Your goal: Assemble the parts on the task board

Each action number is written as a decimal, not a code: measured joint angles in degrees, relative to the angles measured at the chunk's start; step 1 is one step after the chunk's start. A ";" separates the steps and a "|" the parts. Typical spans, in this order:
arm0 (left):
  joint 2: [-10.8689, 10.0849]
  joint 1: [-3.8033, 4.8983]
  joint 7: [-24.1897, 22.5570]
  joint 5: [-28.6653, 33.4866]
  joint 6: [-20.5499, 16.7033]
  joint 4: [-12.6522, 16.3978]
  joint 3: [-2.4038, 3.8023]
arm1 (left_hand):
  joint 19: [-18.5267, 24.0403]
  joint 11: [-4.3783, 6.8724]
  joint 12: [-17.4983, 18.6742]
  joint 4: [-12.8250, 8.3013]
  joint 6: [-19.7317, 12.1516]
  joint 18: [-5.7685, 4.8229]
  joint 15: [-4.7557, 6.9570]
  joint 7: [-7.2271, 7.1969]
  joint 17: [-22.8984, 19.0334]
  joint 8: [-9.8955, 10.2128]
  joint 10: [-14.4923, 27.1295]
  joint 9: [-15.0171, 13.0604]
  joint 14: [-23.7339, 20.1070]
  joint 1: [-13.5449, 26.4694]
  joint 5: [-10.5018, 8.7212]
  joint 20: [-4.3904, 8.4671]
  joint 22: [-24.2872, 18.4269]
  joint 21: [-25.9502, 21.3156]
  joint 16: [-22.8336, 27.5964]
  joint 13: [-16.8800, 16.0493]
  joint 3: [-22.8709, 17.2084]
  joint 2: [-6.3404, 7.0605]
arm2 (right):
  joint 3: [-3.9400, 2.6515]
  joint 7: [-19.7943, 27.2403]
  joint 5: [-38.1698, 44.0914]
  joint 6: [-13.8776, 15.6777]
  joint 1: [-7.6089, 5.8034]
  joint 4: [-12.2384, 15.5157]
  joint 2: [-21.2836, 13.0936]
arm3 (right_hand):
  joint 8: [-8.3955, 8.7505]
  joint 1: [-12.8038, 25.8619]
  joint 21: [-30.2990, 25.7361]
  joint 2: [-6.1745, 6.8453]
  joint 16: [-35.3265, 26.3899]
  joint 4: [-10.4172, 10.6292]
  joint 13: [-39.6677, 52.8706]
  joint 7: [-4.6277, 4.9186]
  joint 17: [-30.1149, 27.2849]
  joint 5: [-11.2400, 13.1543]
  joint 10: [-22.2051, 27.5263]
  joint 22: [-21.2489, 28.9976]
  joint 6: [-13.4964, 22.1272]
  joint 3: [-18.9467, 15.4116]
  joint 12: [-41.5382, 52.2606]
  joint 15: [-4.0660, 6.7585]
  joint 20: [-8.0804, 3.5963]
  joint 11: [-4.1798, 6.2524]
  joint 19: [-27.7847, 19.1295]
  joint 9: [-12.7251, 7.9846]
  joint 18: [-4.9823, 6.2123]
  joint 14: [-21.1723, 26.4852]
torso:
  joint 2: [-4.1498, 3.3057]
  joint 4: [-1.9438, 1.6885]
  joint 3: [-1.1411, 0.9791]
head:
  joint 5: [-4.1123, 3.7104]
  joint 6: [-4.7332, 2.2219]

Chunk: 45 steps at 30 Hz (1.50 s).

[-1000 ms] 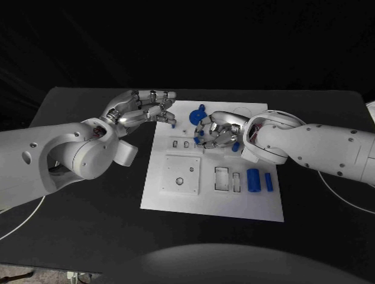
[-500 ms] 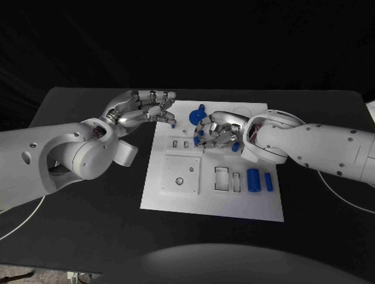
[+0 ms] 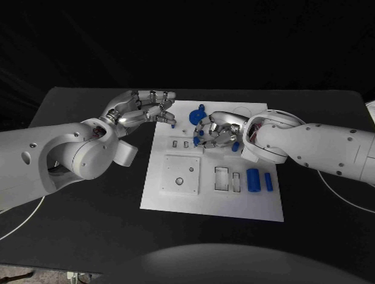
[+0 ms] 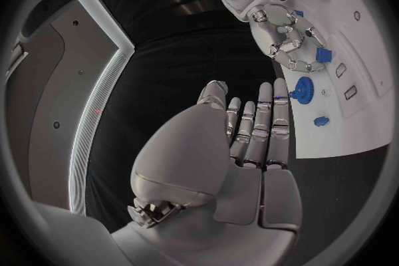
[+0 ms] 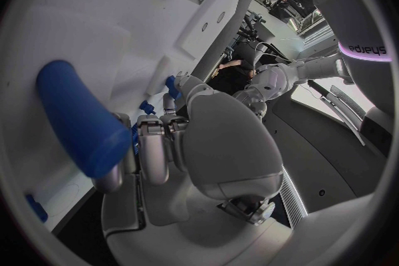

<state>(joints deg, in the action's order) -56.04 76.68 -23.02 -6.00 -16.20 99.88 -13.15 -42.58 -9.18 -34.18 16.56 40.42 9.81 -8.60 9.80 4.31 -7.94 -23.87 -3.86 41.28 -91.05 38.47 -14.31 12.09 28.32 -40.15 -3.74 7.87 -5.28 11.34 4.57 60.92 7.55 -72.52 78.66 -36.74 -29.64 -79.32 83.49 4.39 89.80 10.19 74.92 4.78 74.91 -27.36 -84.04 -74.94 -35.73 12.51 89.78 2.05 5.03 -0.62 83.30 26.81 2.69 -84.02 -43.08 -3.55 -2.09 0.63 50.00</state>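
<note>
Head view: white task board (image 3: pixel 213 201) mid black table (image 3: pixel 85 219).

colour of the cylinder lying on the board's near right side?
Blue cylinder on the white task board; head view shows it best.

The worktop (image 3: pixel 85 236) is flat black; the task board (image 3: pixel 213 201) on it is plain white; its parts are blue: a blue cylinder (image 3: pixel 253 180), a slimmer blue bar (image 3: pixel 268 181), a blue round piece (image 3: pixel 196 114) at the far end; the left robot hand (image 3: pixel 145 108) is silver on a white arm; the right robot hand (image 3: pixel 217 131) is silver too, blue showing between its fingers; white arm behind it.
</note>
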 measured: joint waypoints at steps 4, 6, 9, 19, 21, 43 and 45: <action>0.00 0.00 0.03 0.00 0.00 -0.02 0.00 | 0.00 0.00 0.00 0.00 0.00 0.00 0.00 0.00 -0.07 0.00 0.00 0.00 0.00 0.00 0.00 0.00 0.06 0.00 0.00 0.00 0.00 0.00 | 0.00 0.08 0.07 0.00 0.00 0.00 0.01 | -0.14 0.00 0.00 0.00 0.00 -0.66 0.00 -0.30 0.00 0.00 0.00 0.00 -0.57 0.48 0.00 0.00 0.00 0.00 0.00 0.12 0.00 0.00 | 0.00 0.01 0.00 | 0.00 0.00; 0.00 0.00 0.04 0.00 0.00 -0.03 0.00 | 0.13 0.00 0.00 0.00 0.00 0.00 0.00 0.00 -0.08 0.00 0.00 0.00 0.00 0.00 0.00 0.14 0.09 0.00 0.00 0.00 0.00 0.00 | 0.00 0.13 0.11 0.02 0.01 -0.01 0.01 | -1.21 0.00 -0.21 0.00 0.00 -1.26 0.00 -0.66 0.00 -0.20 0.00 0.01 -1.79 0.63 0.00 0.00 -0.01 0.00 -0.01 0.62 0.00 0.00 | 0.01 0.01 0.00 | -0.03 0.00; 0.01 0.00 0.06 0.00 0.00 -0.05 0.00 | 0.20 0.00 0.00 0.00 0.00 0.00 0.00 0.00 -0.08 0.00 0.00 0.00 0.00 0.00 0.00 0.21 0.09 0.00 0.00 0.00 0.00 0.00 | 0.02 0.24 0.19 0.11 0.02 -0.02 0.01 | -2.19 -0.01 -0.29 -0.01 0.00 -1.74 0.00 -1.21 -0.01 -0.50 0.00 0.01 -2.46 0.63 0.00 0.00 -0.22 0.00 -0.22 1.29 0.00 0.00 | 0.01 0.01 0.01 | -0.07 0.00; 0.03 0.00 0.12 0.00 0.01 -0.11 0.00 | 0.21 0.00 0.00 0.00 0.00 0.00 0.00 0.00 -0.08 0.00 0.00 0.00 0.00 0.00 0.00 0.21 0.08 0.00 0.00 0.00 0.00 0.00 | 0.07 0.67 0.49 0.61 0.10 -0.02 -0.01 | -2.73 -0.31 -0.28 -0.31 0.00 -2.06 0.00 -1.42 -0.01 -0.73 0.00 0.02 -2.67 0.62 0.00 0.00 -0.22 0.00 -0.21 1.77 -0.02 0.00 | 0.01 0.00 0.00 | -0.05 0.00; 0.03 0.00 0.13 0.00 0.01 -0.12 0.00 | 0.21 0.00 0.00 0.00 0.00 0.00 0.00 0.00 -0.08 0.00 0.00 0.00 0.00 0.00 0.00 0.20 0.08 0.00 0.00 0.00 0.00 0.00 | 0.08 0.69 0.54 0.65 0.10 -0.01 0.00 | -2.73 -0.31 -0.28 -0.31 0.00 -2.06 0.00 -1.42 -0.01 -0.73 0.20 0.02 -2.67 0.62 0.00 0.00 -0.22 0.20 -0.21 1.90 -0.02 0.00 | 0.02 0.01 0.00 | -0.04 0.00; 0.05 0.00 0.29 0.00 0.02 -0.23 0.00 | 0.20 0.00 0.00 -0.15 0.00 0.00 0.00 0.00 -0.07 0.00 0.00 0.00 0.00 0.00 0.00 0.21 0.07 0.00 0.00 0.00 -0.15 0.00 | 0.13 2.42 2.10 2.55 0.26 0.01 -0.39 | 2.82 4.66 -3.60 1.03 0.00 -1.18 0.00 -0.18 0.03 24.15 0.00 0.03 12.10 -5.32 0.00 -0.41 0.25 -0.01 -3.25 -0.96 0.32 0.00 | 0.03 0.02 0.01 | 0.15 0.00; 0.01 0.00 0.29 0.00 0.01 -0.23 0.00 | 0.20 0.00 0.00 -0.15 0.00 0.00 0.00 0.00 -0.07 0.00 0.00 0.00 0.00 0.00 0.00 0.21 0.07 0.00 0.00 0.00 -0.15 0.00 | 0.13 3.22 2.14 3.44 0.26 0.02 -0.62 | 2.82 5.34 -4.18 1.71 0.00 -0.29 0.00 -0.18 0.03 24.37 0.00 0.03 12.10 -6.21 0.00 -0.41 0.18 -0.01 -3.91 -1.20 0.32 0.00 | 0.03 0.02 0.00 | 0.19 0.00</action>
<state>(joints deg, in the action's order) -56.03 76.68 -22.73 -6.00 -16.18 99.65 -13.15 -42.38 -9.18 -34.18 16.41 40.42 9.81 -8.60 9.80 4.24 -7.94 -23.87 -3.86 41.28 -91.05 38.47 -14.11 12.16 28.32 -40.15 -3.74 7.72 -5.28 11.47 7.79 63.06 10.98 -72.26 78.68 -37.36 -26.82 -73.98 79.31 6.10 89.80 9.89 74.92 4.60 74.94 -2.99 -84.03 -74.91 -23.63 6.30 89.78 1.64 5.21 -0.62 79.39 25.61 3.01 -84.02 -43.06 -3.53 -2.09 0.82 50.00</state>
